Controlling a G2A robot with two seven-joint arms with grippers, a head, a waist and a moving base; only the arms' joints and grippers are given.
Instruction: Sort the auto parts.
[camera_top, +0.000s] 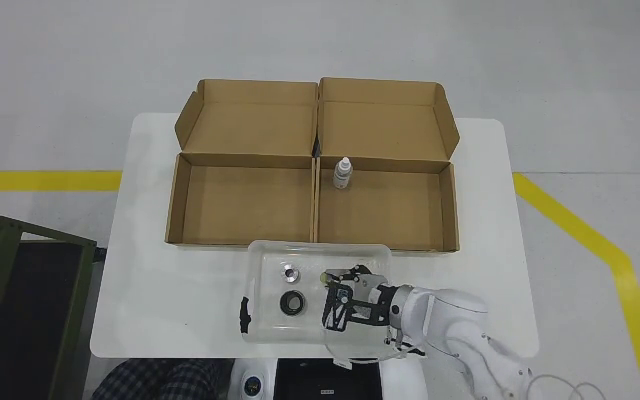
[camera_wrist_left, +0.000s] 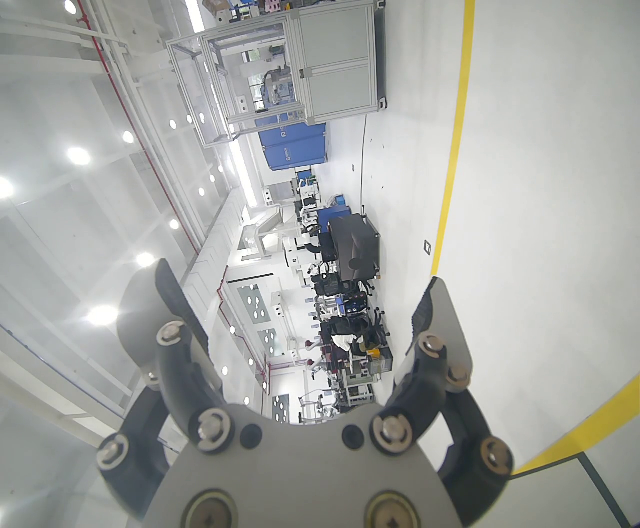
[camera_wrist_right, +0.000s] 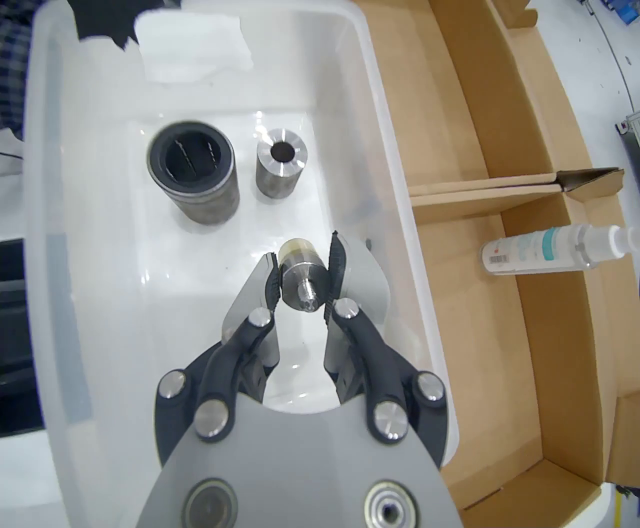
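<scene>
— State of the right hand (camera_wrist_right: 302, 274)?
— Clamped on a small silver metal cylinder with a threaded stub (camera_wrist_right: 296, 282), inside the clear plastic tub (camera_top: 300, 245), lower centre of the top view, on the white tabletop (camera_top: 150, 250).
— Elsewhere in that tub?
— A wide dark grey metal sleeve (camera_top: 292, 301) and a smaller silver bored cylinder (camera_top: 288, 271), both left of the clamped piece.
— Left hand (camera_wrist_left: 300, 295)?
— Fingers spread wide, nothing between.
— Above the tub?
— An open brown cardboard box at left (camera_top: 245, 205), a second brown cardboard box at right (camera_top: 400, 210), with a white spray bottle (camera_top: 343, 173) in its upper left corner.
</scene>
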